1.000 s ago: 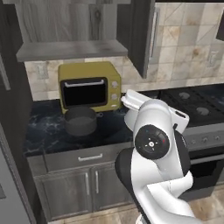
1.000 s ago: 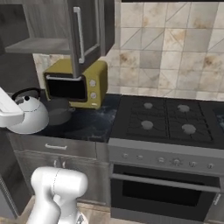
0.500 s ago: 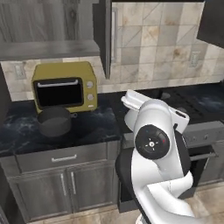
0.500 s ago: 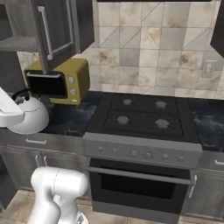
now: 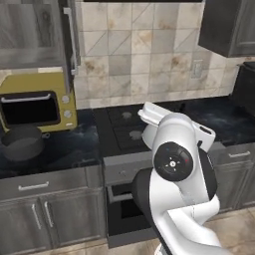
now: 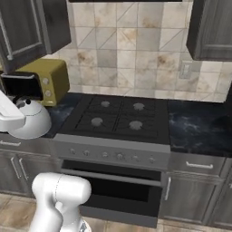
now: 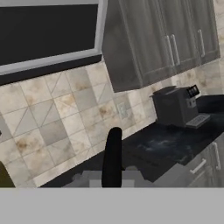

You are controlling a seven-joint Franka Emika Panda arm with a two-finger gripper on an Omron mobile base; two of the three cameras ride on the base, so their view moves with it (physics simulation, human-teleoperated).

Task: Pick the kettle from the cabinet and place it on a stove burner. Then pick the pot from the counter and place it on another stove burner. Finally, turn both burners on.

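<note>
- The cooktop is the largest task thing: four grey burners lie bare, none bearing a vessel yet.
- The counter flanks it, with the yellow microwave at the back left.
- The pot sits on the counter just before the microwave, untouched; its step comes later.
- The kettle is out of the cabinet and hangs in the air over the counter's front edge, just left of the cooktop.
- Step in hand, as I judge it: carrying the kettle to a burner. The next move calls for swinging it right over a burner and lowering it level.
- The gripper is clenched, probably on the kettle's black handle, which rises between the fingertips in the hand view.
- Poorly seen: the arm hides the kettle in the left base view, and the right base view's edge cuts off the hand, so the grip itself is hard to confirm.
</note>
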